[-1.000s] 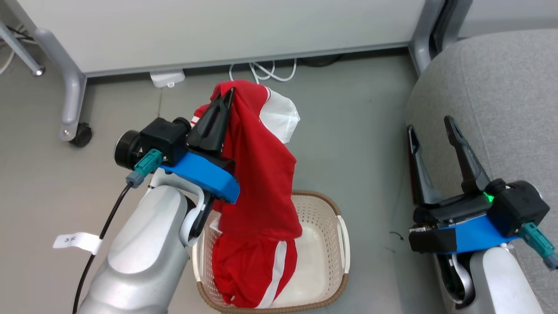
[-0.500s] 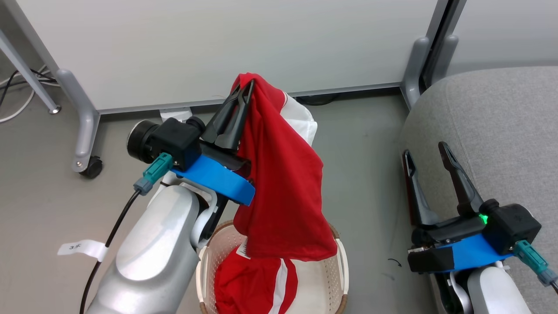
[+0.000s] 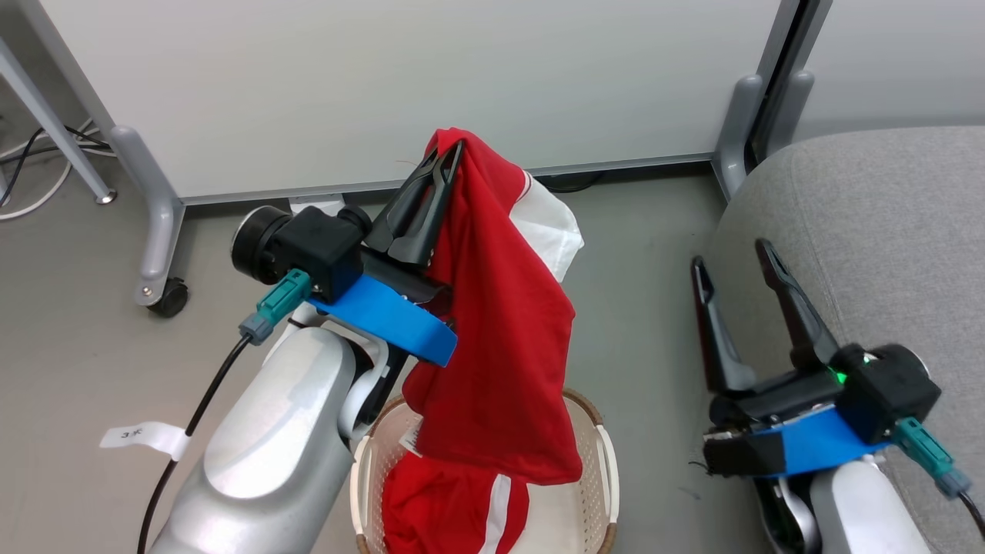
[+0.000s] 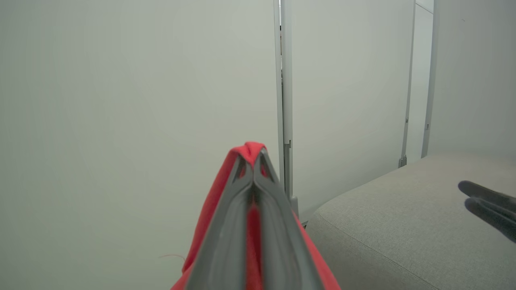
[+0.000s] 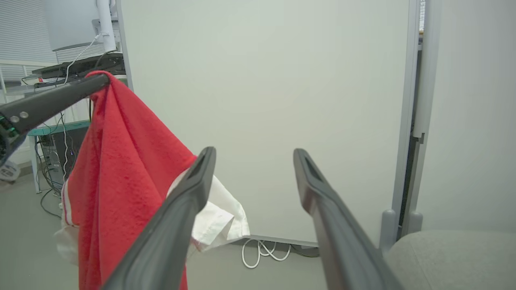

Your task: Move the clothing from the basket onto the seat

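Note:
My left gripper (image 3: 445,154) is shut on a red garment with white sleeve parts (image 3: 500,331), which hangs free above the basket (image 3: 596,446). More red clothing with a white stripe (image 3: 454,508) lies inside the cream basket at the bottom of the head view. The left wrist view shows the closed fingers (image 4: 268,213) pinching red fabric (image 4: 209,209). My right gripper (image 3: 732,256) stands open and empty beside the grey seat (image 3: 885,231). In the right wrist view the hanging garment (image 5: 121,169) sits left of my open right gripper (image 5: 254,155), with the seat (image 5: 451,257) at the lower right.
A pale partition wall (image 3: 385,77) with grey feet (image 3: 158,231) and a castor (image 3: 171,298) stands behind the basket. White cables (image 5: 262,251) lie on the floor at its base. A desk with equipment (image 5: 76,64) is far left in the right wrist view.
My left gripper has lifted the red garment higher, so its lower hem is out of the basket. The head camera has tilted up and shifted, showing less of the basket.

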Motion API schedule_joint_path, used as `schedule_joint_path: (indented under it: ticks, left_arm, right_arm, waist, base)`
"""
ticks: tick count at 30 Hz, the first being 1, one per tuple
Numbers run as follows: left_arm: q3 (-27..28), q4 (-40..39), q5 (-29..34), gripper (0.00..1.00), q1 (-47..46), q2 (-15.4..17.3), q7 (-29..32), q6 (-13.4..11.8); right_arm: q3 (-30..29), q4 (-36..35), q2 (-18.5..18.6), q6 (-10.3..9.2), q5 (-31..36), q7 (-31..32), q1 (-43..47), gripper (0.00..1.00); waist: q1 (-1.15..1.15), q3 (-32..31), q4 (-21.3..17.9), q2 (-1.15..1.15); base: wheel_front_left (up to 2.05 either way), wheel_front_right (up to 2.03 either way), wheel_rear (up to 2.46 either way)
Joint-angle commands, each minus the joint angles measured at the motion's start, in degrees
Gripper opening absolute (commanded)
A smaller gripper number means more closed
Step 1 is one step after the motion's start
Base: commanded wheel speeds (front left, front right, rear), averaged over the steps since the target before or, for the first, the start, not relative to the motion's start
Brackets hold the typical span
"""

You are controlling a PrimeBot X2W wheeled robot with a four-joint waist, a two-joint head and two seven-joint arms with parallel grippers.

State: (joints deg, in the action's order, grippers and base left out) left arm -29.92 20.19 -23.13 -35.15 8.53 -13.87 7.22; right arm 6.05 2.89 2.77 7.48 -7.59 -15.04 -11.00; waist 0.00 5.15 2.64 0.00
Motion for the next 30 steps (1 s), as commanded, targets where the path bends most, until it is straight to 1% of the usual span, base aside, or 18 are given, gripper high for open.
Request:
schedule_joint_path:
  ticks: [1,8,11,16,22,29,30]
  left_arm:
    - [0.05,-0.30,-0.10,0.00,-0.68,0.22,0.02,0.22]
    - [-0.52,-0.49,-0.20,0.00,-1.09,0.05,-0.05,0.04]
    - [-0.97,-0.55,-0.17,0.00,-1.55,-0.27,-0.15,0.05]
    - [-2.12,-0.75,0.49,0.00,-1.78,-1.04,-0.33,0.01]
    - [-3.66,-0.65,0.68,0.00,-2.17,-2.06,-0.46,0.04]
    - [-5.27,-0.91,0.56,0.00,-2.67,-3.01,-0.81,0.10]
    - [-5.41,-0.96,0.50,0.00,-2.68,-3.08,-0.87,0.10]
  right_arm:
    - [0.54,-0.39,0.21,0.03,0.56,-0.22,-1.24,1.00]
    - [8.98,-0.09,1.44,0.03,0.72,-0.22,-7.43,1.00]
    - [12.61,1.69,2.03,0.03,0.56,-0.21,-10.20,1.00]
    - [16.67,5.37,1.79,0.03,0.90,-0.21,-14.52,1.00]
    - [19.32,12.78,0.81,0.03,1.38,-0.20,-18.39,1.00]
    - [19.08,22.74,0.21,0.03,2.43,-0.21,-20.82,1.00]
    - [19.32,24.18,0.15,0.03,2.19,-0.21,-20.87,0.98]
  waist:
    - [0.00,0.03,0.03,0.00]
    - [0.00,0.54,0.53,0.00]
    - [0.00,0.85,1.02,0.00]
    - [0.00,1.36,1.91,0.00]
    - [0.00,2.06,2.89,0.00]
    - [0.00,2.55,4.15,0.00]
    - [0.00,2.56,4.30,0.00]
  base:
    - [0.00,0.00,0.00]
    - [0.00,0.00,0.00]
    - [0.00,0.00,0.00]
    - [0.00,0.00,0.00]
    - [0.00,0.00,0.00]
    - [0.00,0.00,0.00]
    - [0.00,0.00,0.00]
